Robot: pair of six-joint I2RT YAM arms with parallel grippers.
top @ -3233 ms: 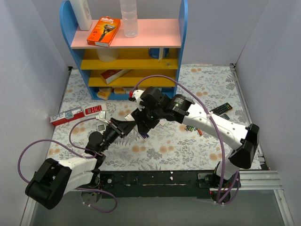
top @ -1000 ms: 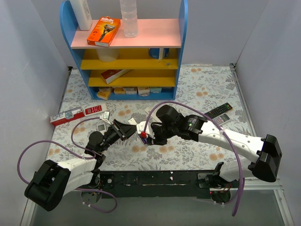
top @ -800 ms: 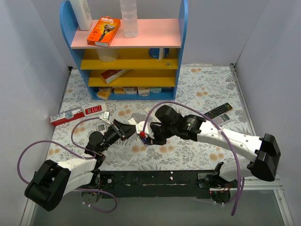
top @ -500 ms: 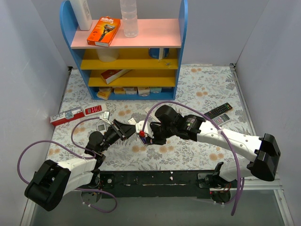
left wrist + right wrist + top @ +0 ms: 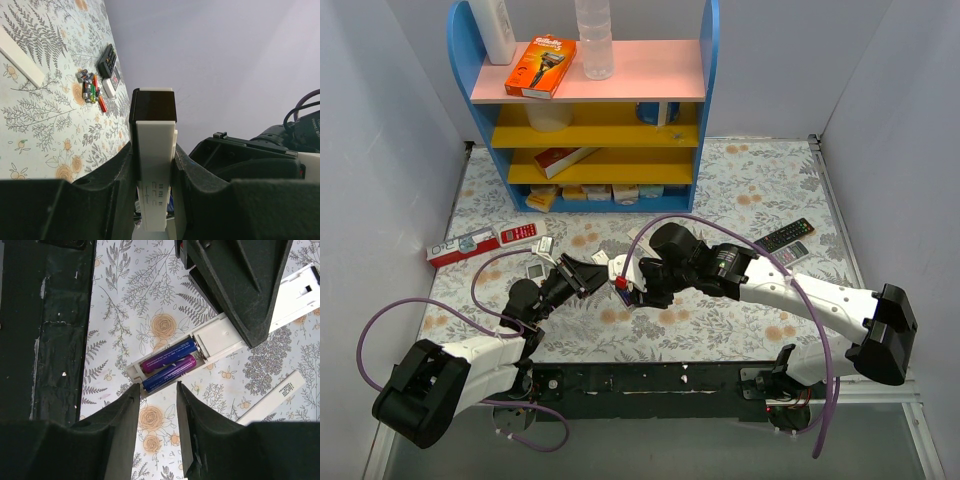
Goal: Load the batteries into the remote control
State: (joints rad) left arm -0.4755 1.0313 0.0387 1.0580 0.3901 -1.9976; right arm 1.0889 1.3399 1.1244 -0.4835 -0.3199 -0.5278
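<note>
1. Pinching the remote control (image 5: 155, 150) through its thickness with the left tool (image 5: 154, 167), fingers pressed against its front and back faces, and holding it out near the middle of the table (image 5: 760, 190).
2. Showing, in the right wrist view, the uncovered compartment (image 5: 132, 371) at the free end of the remote control, with two purple batteries (image 5: 167, 364) lying side by side inside it.
3. Hovering the right tool (image 5: 157, 392) just beside that open end, fingers spread and gripping nothing.
4. Leaving the spare batteries (image 5: 90, 87) in a small heap on the table, well apart from the remote control and just beside a black remote (image 5: 106, 59).
5. Judging the loading itself as done or very nearly so, with both slots looking filled. Not managing to tell whether each cell is pressed fully home against its contacts.
6. Judging what is left as a seating check and then closing the compartment, which is lacking its cover.
7. Noting a white strip (image 5: 270, 402) lying flat on the table near the remote control. Possibly the cover, though not telling for certain from these views.
</note>
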